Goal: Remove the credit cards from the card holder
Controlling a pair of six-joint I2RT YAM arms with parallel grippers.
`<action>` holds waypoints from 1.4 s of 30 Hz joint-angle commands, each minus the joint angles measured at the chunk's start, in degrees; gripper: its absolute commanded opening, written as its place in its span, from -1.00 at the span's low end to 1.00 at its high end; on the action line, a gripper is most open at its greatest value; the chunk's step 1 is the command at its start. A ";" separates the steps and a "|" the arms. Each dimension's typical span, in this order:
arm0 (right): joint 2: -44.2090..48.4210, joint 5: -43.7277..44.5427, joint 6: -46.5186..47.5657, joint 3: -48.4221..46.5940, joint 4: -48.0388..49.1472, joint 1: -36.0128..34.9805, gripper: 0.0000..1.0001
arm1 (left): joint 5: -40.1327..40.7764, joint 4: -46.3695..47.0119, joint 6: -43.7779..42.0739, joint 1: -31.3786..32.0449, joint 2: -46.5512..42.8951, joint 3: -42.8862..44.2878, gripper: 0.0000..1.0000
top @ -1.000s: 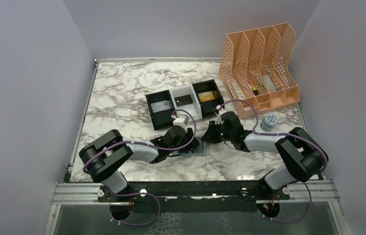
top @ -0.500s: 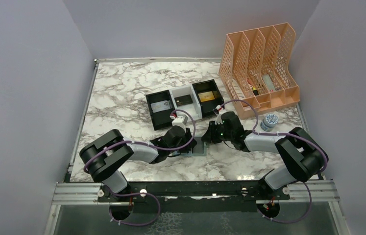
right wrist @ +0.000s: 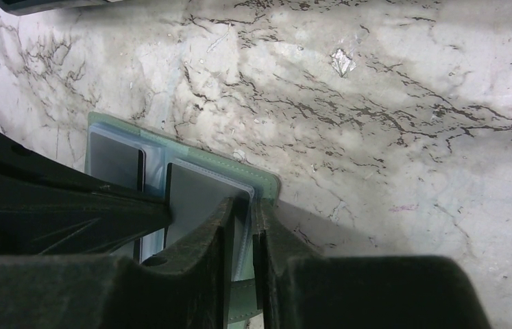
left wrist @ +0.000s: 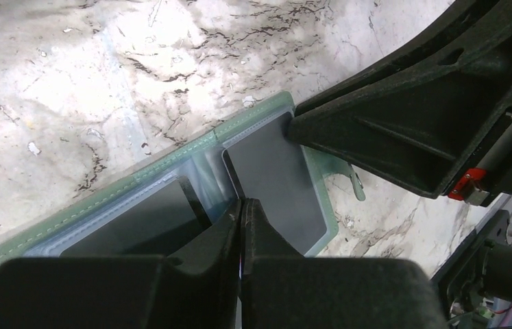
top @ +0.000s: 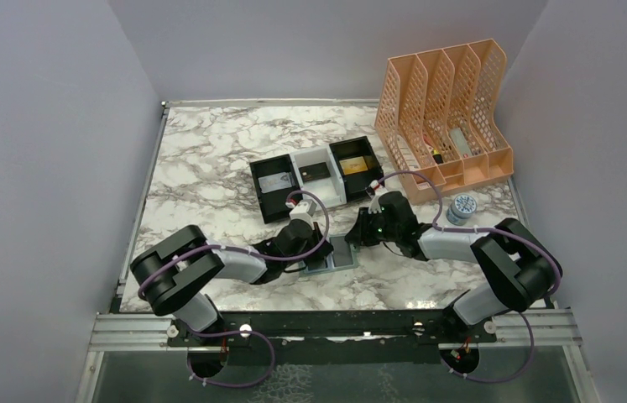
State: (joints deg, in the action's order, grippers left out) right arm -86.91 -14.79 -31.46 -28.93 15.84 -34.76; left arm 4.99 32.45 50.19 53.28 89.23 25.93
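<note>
The sage-green card holder (top: 332, 262) lies open on the marble between both grippers. Its stitched border (left wrist: 102, 199) frames pale clear pockets. Two dark credit cards sit in the pockets, one in each half (left wrist: 136, 219) (left wrist: 273, 178). My left gripper (left wrist: 242, 202) is shut at the middle fold, and the inner edge of the right-hand card runs into its closed jaws. My right gripper (right wrist: 242, 205) is shut on the holder's far edge, with green cover (right wrist: 205, 156) and clear pocket between its fingers. In the top view the left gripper (top: 320, 250) and the right gripper (top: 358, 238) face each other across the holder.
A black-and-white three-compartment tray (top: 295, 179) stands just behind the grippers, with small flat items inside. An orange file rack (top: 444, 117) fills the back right. A small round tin (top: 462, 206) sits beside the right arm.
My left gripper has shut and barely moved, and more of the open holder shows in the top view. The right gripper has stayed in place.
</note>
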 commanded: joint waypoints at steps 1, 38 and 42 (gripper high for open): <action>-1.02 -1.96 -0.53 1.93 -3.82 -0.39 -0.68 | -1.58 2.71 1.13 0.51 -2.35 -1.06 -1.00; 0.92 -2.56 1.40 1.54 -12.18 -0.39 -0.64 | -5.18 2.62 -1.06 0.55 -2.46 -3.76 -0.34; 1.95 -1.38 -0.39 3.59 -10.63 -0.39 -0.67 | -3.09 2.49 -0.36 0.50 -3.67 -6.05 -0.28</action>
State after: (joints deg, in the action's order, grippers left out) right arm -83.79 -22.33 -31.07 -28.42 7.03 -34.81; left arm 0.93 34.35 49.84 53.39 86.17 22.46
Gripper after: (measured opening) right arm 0.167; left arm 0.343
